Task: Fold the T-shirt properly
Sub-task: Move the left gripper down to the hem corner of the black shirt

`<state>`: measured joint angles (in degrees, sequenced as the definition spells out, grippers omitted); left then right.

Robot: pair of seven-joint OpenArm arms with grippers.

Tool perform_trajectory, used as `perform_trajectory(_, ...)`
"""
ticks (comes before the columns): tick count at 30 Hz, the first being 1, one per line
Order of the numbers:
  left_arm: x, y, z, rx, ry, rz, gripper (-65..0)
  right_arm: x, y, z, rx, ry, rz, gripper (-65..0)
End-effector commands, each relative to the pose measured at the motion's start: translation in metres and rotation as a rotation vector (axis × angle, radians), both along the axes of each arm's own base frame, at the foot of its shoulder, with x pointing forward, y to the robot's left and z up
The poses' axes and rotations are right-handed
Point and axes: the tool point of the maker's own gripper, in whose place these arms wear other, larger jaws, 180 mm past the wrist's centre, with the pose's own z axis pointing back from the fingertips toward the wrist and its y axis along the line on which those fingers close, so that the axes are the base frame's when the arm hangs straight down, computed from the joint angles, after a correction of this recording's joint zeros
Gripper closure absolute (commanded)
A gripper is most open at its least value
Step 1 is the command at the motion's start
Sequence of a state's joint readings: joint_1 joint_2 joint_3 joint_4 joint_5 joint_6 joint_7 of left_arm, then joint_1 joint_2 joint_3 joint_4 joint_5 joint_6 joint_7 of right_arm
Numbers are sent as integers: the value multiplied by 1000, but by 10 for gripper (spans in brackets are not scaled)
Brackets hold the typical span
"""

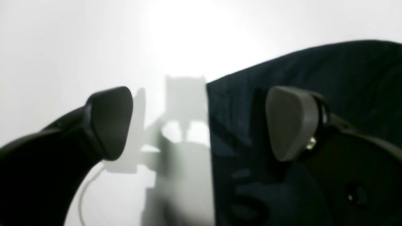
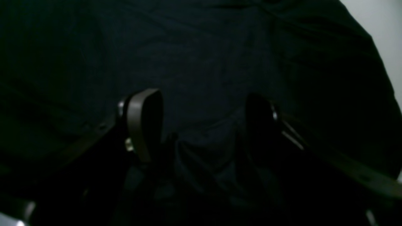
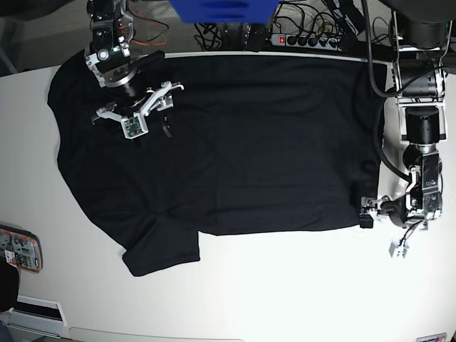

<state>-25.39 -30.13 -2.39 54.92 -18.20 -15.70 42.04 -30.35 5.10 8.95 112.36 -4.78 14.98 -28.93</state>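
Observation:
The black T-shirt (image 3: 221, 135) lies spread flat on the white table (image 3: 285, 285), with one sleeve sticking out at the front left (image 3: 160, 249). My right gripper (image 3: 130, 127) is open and hovers over the shirt's back-left part; in the right wrist view (image 2: 202, 125) dark cloth (image 2: 204, 62) fills the frame and a small ridge of it rises between the fingers. My left gripper (image 3: 370, 211) is open at the shirt's front right corner. In the left wrist view (image 1: 201, 125) it straddles the shirt's edge (image 1: 282, 72), one finger (image 1: 110, 122) over bare table and the other over cloth.
A flat colourful object (image 3: 18, 249) lies at the table's left edge. A power strip and cables (image 3: 299, 35) run along the back edge, beside a blue object (image 3: 221, 8). A small white part on a wire (image 3: 397, 248) shows at the left gripper.

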Motion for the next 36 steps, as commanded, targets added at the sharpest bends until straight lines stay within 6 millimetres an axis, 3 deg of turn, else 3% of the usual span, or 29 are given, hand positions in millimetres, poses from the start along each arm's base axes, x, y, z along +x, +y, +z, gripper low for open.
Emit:
perform_trajectory(1, 17, 2, 22, -5, -70, 3, -650, 5, 0, 11, 11, -43, -1, -401)
perform_trajectory(6, 16, -6, 18, -21, -62, -31, -650, 4, 0, 11, 11, -42, -1, -401)
perform_trajectory(12, 4, -15, -4, -124, -9, -27, -650, 4, 0, 11, 11, -40, -1, -401)
perform_trajectory(26, -13, -12, -32, -160, -30, 12, -650, 1, 0, 9, 11, -33, 0, -401)
perform_trajectory(31, -5, -13, -26, -166, -44, 14, -650, -6, -6, 4, -18, -12, 20, -401)
perform_trajectory(36, 0, -30, -28, -196, -50, 3, -650, -9, -7, 3, -22, -6, 23, -401)
